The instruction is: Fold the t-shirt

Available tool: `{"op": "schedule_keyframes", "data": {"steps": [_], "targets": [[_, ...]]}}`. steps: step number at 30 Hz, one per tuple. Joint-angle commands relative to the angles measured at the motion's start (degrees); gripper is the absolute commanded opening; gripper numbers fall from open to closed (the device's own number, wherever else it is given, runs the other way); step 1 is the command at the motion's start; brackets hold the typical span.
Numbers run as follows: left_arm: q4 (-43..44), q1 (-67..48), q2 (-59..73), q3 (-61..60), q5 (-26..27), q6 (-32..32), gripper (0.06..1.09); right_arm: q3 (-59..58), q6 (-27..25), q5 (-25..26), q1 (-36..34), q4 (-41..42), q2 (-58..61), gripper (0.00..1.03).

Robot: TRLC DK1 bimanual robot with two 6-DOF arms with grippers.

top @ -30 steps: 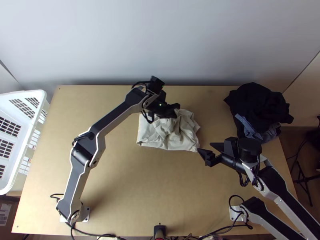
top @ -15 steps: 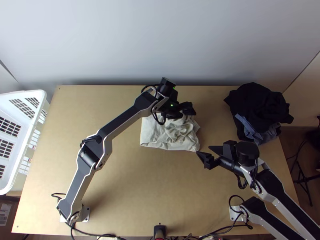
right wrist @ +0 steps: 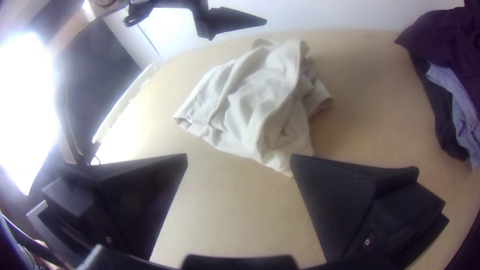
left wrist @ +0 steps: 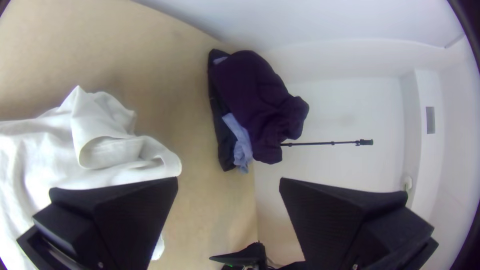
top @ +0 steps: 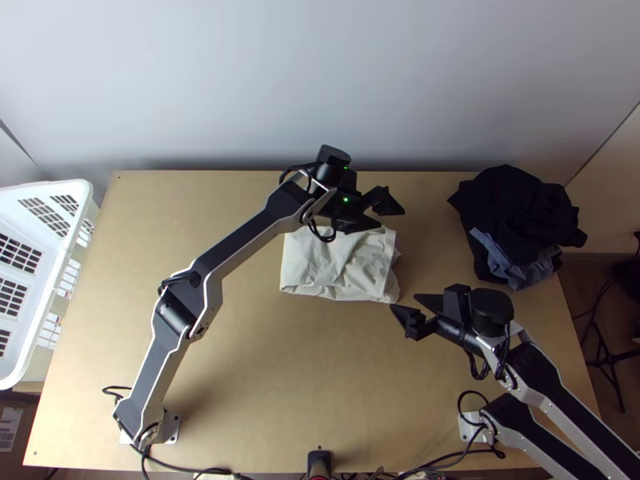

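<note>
We find the shirt [top: 324, 260] on the wooden surface [top: 240, 360], a little above the middle of the top view. It is off-white and lies as a rough four-sided bundle, fairly straight along its lower edge, with creases running across it and looser cloth at its right end. In the left wrist view we note a raised flap curling over near one corner; in the right wrist view the layers look rumpled. We cannot count the folds.

Left claw [top: 392, 218]: open, the two fingers well apart, nothing gripped. In the top view it sits at the shirt's upper right edge, pointing right. One finger overlaps the cloth in our line of sight; contact we cannot tell.

Right claw [top: 403, 300]: also open, with no cloth between the fingers. We place it just beside the shirt's lower right corner, pointing to the left of the frame. Whether a tip touches that corner we cannot tell.

Other items, top view: a heap of dark clothes [top: 512, 208] at the right, with a blue-grey cloth [top: 512, 268] showing under its lower side; a white basket [top: 68, 188] at the left edge of the frame; cables [top: 200, 470] along the bottom.
</note>
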Motion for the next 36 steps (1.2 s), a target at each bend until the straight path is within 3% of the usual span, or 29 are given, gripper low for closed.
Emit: {"op": "schedule_keyframes", "data": {"steps": [1, 4, 8, 11, 12, 13, 14, 15, 20, 29, 36], "targets": [[3.9, 0.6, 1.9, 0.2, 1.8, 1.1, 1.04, -0.8, 0.6, 0.0, 0.2, 0.8, -0.4, 0.96], [0.5, 2.4, 1.8, -0.4, 0.5, 5.5, 1.04, -0.6, 0.8, 0.1, 0.3, 0.8, -0.8, 0.96], [-5.6, 4.9, -2.5, -8.0, 0.4, 16.5, 1.04, 0.0, 1.0, 0.0, 0.3, 0.6, -0.8, 0.96], [-4.7, 5.6, -6.4, -16.6, 0.4, 24.2, 1.02, 0.2, 1.0, 0.0, 0.4, 0.8, -0.1, 0.96], [-4.8, 5.7, -7.2, -18.8, 0.4, 26.1, 0.91, 0.4, 1.1, 0.0, 0.6, 0.8, 0.2, 0.96], [-4.6, 6.0, -7.6, -20.5, 0.0, 26.5, 0.68, 0.5, 1.1, 0.0, 0.7, 0.8, 0.4, 0.96], [-4.5, 6.3, -7.1, -20.9, -1.6, 26.3, 0.28, 0.5, 1.1, 0.0, 0.7, 0.8, 0.5, 0.96], [-5.1, 6.4, -5.9, -20.4, -1.8, 26.1, 0.1, 0.5, 1.1, 0.0, 0.7, 1.0, 0.6, 0.96], [-5.2, 7.3, -5.3, -22.6, -1.6, 26.2, 0.09, 0.5, 1.1, 0.0, 1.0, 1.8, 1.7, 0.96], [2.8, 5.2, -2.2, -22.9, -0.6, 22.9, 0.09, -0.3, 1.2, 0.2, 0.9, 1.7, 1.8, 0.96], [-2.2, -1.4, 3.6, -22.1, -7.8, 26.2, 0.09, -0.2, 1.1, 0.3, 0.4, 1.4, 1.7, 0.96]]}}
